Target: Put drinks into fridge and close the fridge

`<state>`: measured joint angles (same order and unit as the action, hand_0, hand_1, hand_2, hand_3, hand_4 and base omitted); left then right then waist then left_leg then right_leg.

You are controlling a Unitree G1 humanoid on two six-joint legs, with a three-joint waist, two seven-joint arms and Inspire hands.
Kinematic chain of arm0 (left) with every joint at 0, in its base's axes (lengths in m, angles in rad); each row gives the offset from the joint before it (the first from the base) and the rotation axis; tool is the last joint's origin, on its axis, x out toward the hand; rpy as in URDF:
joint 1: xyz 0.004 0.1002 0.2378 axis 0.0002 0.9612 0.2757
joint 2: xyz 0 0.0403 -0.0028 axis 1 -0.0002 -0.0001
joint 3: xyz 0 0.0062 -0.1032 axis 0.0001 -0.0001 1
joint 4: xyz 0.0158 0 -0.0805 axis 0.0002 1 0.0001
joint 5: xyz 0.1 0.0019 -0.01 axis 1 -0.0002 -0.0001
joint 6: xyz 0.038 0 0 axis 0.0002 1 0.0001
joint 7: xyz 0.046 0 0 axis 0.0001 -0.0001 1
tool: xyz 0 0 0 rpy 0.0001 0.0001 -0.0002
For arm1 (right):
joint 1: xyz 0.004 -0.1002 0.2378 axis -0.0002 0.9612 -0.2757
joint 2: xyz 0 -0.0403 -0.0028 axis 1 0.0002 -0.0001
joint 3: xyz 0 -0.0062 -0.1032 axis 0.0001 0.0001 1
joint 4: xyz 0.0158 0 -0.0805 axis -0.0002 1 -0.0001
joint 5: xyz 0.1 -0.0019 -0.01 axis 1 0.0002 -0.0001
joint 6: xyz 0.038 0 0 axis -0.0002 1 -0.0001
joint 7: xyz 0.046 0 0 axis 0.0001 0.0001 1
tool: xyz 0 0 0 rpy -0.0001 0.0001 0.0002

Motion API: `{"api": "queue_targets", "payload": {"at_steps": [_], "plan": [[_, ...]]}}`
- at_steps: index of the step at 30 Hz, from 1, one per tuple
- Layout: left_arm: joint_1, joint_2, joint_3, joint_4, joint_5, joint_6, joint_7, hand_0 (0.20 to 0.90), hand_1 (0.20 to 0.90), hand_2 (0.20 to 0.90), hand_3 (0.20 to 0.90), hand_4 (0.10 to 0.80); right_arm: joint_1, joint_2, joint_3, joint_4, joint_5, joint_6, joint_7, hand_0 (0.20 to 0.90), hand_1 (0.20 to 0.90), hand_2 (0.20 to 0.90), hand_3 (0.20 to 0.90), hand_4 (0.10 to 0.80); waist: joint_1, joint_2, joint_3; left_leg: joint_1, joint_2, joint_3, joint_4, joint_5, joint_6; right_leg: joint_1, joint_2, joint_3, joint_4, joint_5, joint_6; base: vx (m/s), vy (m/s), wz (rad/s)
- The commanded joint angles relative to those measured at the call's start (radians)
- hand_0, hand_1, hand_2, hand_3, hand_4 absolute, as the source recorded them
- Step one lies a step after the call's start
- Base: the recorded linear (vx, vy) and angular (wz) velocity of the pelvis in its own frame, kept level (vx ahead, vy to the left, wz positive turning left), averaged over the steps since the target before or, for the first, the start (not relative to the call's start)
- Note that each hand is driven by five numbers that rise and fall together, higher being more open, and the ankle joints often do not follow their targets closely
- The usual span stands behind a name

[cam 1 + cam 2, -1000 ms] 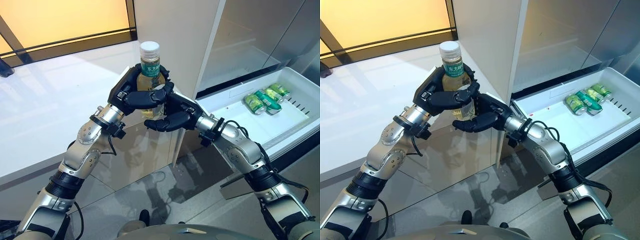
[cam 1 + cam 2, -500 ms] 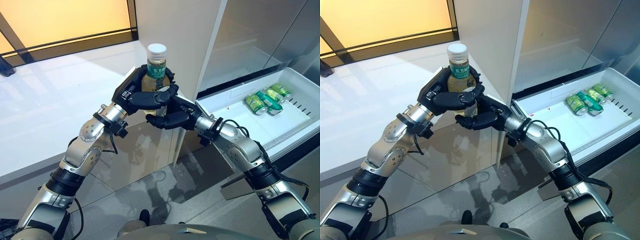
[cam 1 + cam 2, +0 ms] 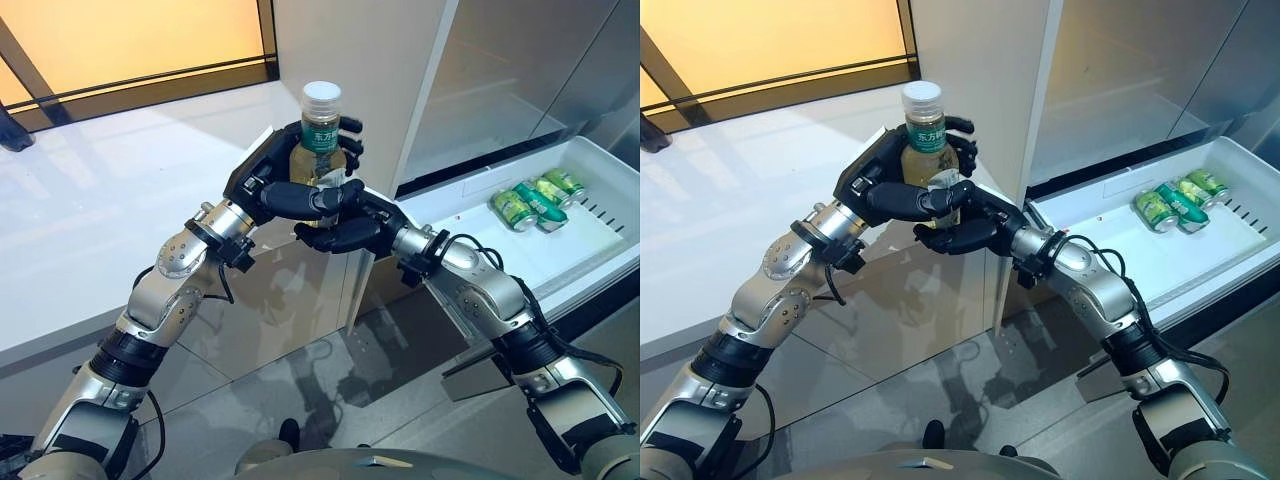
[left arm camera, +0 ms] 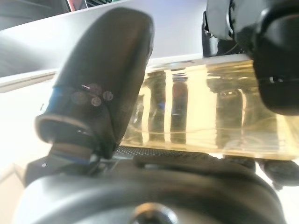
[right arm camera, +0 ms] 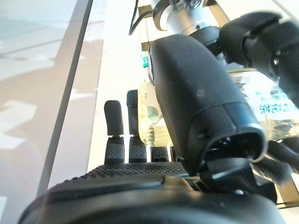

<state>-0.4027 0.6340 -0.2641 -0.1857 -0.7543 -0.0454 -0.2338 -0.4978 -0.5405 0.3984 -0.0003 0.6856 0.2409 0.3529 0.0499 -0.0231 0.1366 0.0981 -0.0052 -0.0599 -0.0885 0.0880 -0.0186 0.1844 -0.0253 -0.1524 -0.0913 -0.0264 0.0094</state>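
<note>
A clear bottle of yellowish tea (image 3: pixel 322 135), with a white cap and green label, is held upright in the air in front of the fridge's white side panel (image 3: pixel 370 60). My left hand (image 3: pixel 265 178) is shut on its middle, thumb across the front and fingers wrapped round the back. My right hand (image 3: pixel 345 237) grips the bottle's lower part from below and the right, thumb and fingers on either side. The left wrist view shows the bottle (image 4: pixel 201 112) lying across the palm. Seen from the right wrist, the bottle (image 5: pixel 264 105) sits past the thumb.
An open white fridge drawer (image 3: pixel 480 250) at the right holds several green cans (image 3: pixel 530 200). Above it is the fridge's closed door (image 3: pixel 500 90). A white counter (image 3: pixel 100 200) stretches to the left, with a dark-framed window (image 3: pixel 130 50) behind it.
Both hands have barely moved. The right hand has closed on the bottle, and the left has opened slightly.
</note>
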Motion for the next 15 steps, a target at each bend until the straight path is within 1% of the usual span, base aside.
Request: {"api": "queue_targets", "payload": {"at_steps": [1, 8, 12, 15], "plan": [[-0.147, 0.018, 0.07, -0.052, 0.005, -0.134, 0.001, 0.9, 0.9, 0.9, 0.9, 0.8, -0.178, 0.029, -0.098, -0.094, 0.061, -0.2, -0.018, 0.3, 0.3, 0.3, 0.2, 0.1, -0.011, -0.004, -0.124, 0.041, -0.04, -0.007, 0.001, -0.107, 0.022, -0.038, -0.019, 0.013, 0.018, 0.039, 0.057, 0.0, 0.0, 0.0], [-0.107, 0.052, 0.134, -0.044, 0.006, -0.137, 0.01, 0.9, 0.9, 0.9, 0.9, 0.8, -0.171, -0.011, -0.149, -0.129, 0.051, -0.226, -0.02, 0.3, 0.3, 0.3, 0.2, 0.1, -0.008, -0.003, -0.126, 0.039, -0.039, -0.008, 0.001, -0.106, 0.022, -0.039, -0.019, 0.012, 0.017, 0.039, 0.056, 0.0, 0.0, 0.0], [-0.073, 0.049, 0.171, -0.041, -0.01, -0.132, 0.025, 0.9, 0.9, 0.9, 0.9, 0.8, -0.161, -0.029, -0.178, -0.152, 0.037, -0.247, -0.017, 0.3, 0.3, 0.3, 0.2, 0.1, -0.005, -0.005, -0.125, 0.037, -0.04, -0.013, 0.001, -0.107, 0.022, -0.038, -0.018, 0.012, 0.016, 0.038, 0.056, 0.0, 0.0, 0.0], [-0.027, 0.045, 0.202, -0.034, -0.032, -0.116, 0.018, 0.9, 0.9, 0.9, 0.9, 0.8, -0.152, -0.055, -0.21, -0.188, 0.041, -0.266, -0.034, 0.3, 0.3, 0.3, 0.2, 0.1, -0.005, -0.007, -0.126, 0.037, -0.04, -0.013, 0.001, -0.108, 0.022, -0.04, -0.018, 0.012, 0.016, 0.037, 0.057, 0.0, 0.0, 0.0]]}}
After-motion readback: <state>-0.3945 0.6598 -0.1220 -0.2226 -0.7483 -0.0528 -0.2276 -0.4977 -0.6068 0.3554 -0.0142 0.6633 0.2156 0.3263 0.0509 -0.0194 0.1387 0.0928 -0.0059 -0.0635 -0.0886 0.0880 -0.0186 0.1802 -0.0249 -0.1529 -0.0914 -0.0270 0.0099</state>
